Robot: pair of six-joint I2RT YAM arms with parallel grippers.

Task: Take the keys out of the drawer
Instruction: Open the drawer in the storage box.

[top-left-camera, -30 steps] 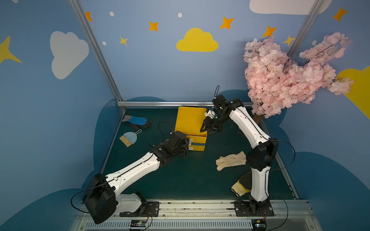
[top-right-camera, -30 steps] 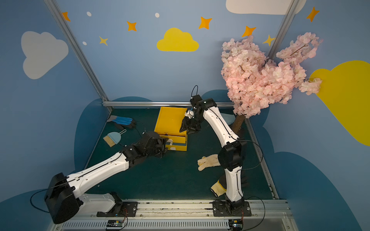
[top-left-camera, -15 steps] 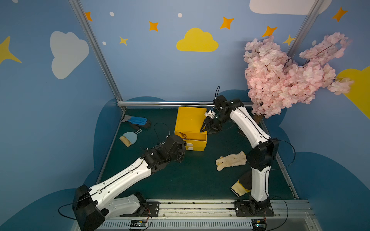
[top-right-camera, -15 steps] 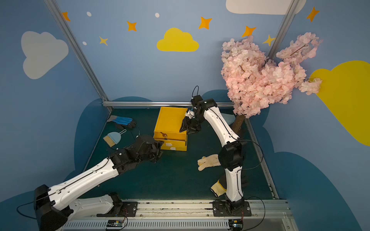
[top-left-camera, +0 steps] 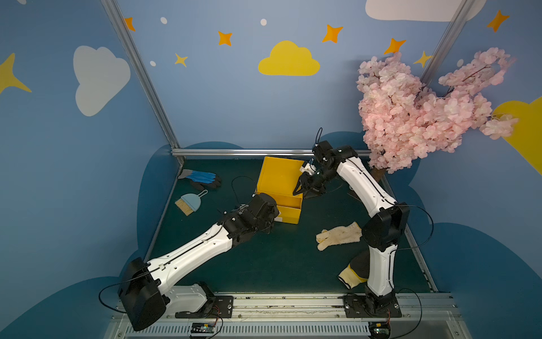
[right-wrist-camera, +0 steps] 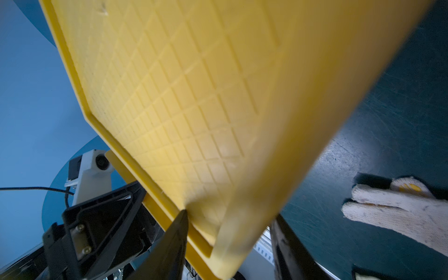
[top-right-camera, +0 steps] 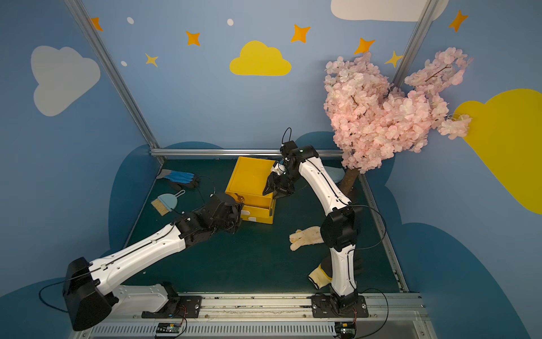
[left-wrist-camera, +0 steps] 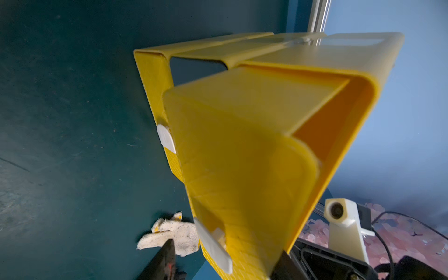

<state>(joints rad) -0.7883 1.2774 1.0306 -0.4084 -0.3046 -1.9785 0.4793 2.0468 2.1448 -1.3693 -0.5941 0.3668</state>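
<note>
1 drawer (top-right-camera: 261,217), interior partly hidden by left arm (top-right-camera: 146,255); keys indiscernible. Jaws spread: left gripper (left-wrist-camera: 225,247) astride drawer front, right gripper (right-wrist-camera: 230,213) astride box (right-wrist-camera: 194,97) corner.

Drawer mouth: the pulled-out drawer (top-right-camera: 255,202) of the yellow drawer box (top-left-camera: 278,176) stands open upward, so you can enter from above.
Box right edge: the right gripper (top-left-camera: 303,192) straddles it with its jaws wide, closing that side to you.
Drawer front left: the left gripper (top-left-camera: 272,218) crowds this corner.
Front: the green mat (top-left-camera: 278,264) gives you open room, up to the white glove (top-left-camera: 338,236).
Left wall: the blue glove (top-left-camera: 201,177) and small brush (top-left-camera: 187,202) lie well apart from the box.
Rear right: the blossom tree (top-left-camera: 419,111) overhangs.
</note>
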